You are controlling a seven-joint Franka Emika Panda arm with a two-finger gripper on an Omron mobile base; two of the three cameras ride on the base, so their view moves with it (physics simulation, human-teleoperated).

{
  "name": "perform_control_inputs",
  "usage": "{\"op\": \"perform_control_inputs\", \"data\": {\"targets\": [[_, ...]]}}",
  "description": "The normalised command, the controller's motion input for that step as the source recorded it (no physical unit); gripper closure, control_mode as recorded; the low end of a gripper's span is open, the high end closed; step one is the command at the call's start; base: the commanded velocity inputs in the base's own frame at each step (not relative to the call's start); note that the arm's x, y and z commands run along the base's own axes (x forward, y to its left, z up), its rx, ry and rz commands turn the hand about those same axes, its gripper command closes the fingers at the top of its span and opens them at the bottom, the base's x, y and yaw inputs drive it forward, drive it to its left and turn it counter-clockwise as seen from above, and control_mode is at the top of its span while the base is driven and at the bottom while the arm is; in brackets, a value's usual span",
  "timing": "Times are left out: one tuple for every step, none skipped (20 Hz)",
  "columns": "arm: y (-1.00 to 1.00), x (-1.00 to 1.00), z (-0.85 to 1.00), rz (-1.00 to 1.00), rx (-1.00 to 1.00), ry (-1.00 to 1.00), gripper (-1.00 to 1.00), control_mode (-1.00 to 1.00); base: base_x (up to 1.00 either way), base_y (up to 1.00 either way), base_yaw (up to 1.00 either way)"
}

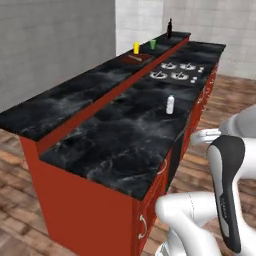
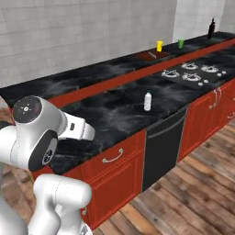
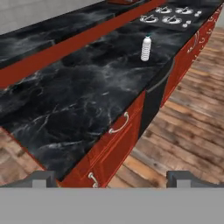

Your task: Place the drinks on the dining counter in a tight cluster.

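A small clear water bottle (image 1: 170,104) (image 2: 148,101) (image 3: 146,48) stands upright on the lower black-marble worktop (image 1: 125,145), short of the stove. At the far end of the raised dining counter (image 1: 70,97) (image 2: 105,73) stands the tall dark wine bottle (image 1: 169,28) (image 2: 211,28). The maroon bottle is out of view. In the hand view my gripper (image 3: 111,179) is open with nothing between its fingertips (image 3: 43,178). It hangs off the worktop's front edge over the drawers, well back from the water bottle.
A yellow cup (image 1: 136,48) (image 2: 159,46), a green cup (image 1: 152,44) (image 2: 181,43) and a dark red board (image 1: 136,58) sit on the dining counter. The stove (image 1: 177,70) (image 2: 193,72) lies beyond the water bottle. Red drawers (image 3: 118,131) and a black dishwasher panel (image 2: 163,147) front the worktop, above a wooden floor.
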Motion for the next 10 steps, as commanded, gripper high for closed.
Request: {"op": "perform_control_inputs", "data": {"targets": [[0.0,0.0,0.0,0.0,0.0,0.0,-1.0,1.0,0.25,-0.99,0.69],[0.0,0.0,0.0,0.0,0.0,0.0,-1.0,1.0,0.25,-1.0,0.65],[0.0,0.0,0.0,0.0,0.0,0.0,-1.0,1.0,0.25,-1.0,0.6],[0.0,0.0,0.0,0.0,0.0,0.0,-1.0,1.0,0.26,-1.0,0.51],[0.0,0.0,0.0,0.0,0.0,0.0,-1.0,1.0,0.27,-1.0,0.43],[0.0,0.0,0.0,0.0,0.0,0.0,-1.0,1.0,0.28,-1.0,0.35],[0.0,0.0,0.0,0.0,0.0,0.0,-1.0,1.0,0.28,-1.0,0.24],[0.0,0.0,0.0,0.0,0.0,0.0,-1.0,1.0,0.29,-1.0,0.18],[0.0,0.0,0.0,0.0,0.0,0.0,-1.0,1.0,0.29,-1.0,0.13],[0.0,0.0,0.0,0.0,0.0,0.0,-1.0,1.0,0.38,-1.0,0.13]]}}
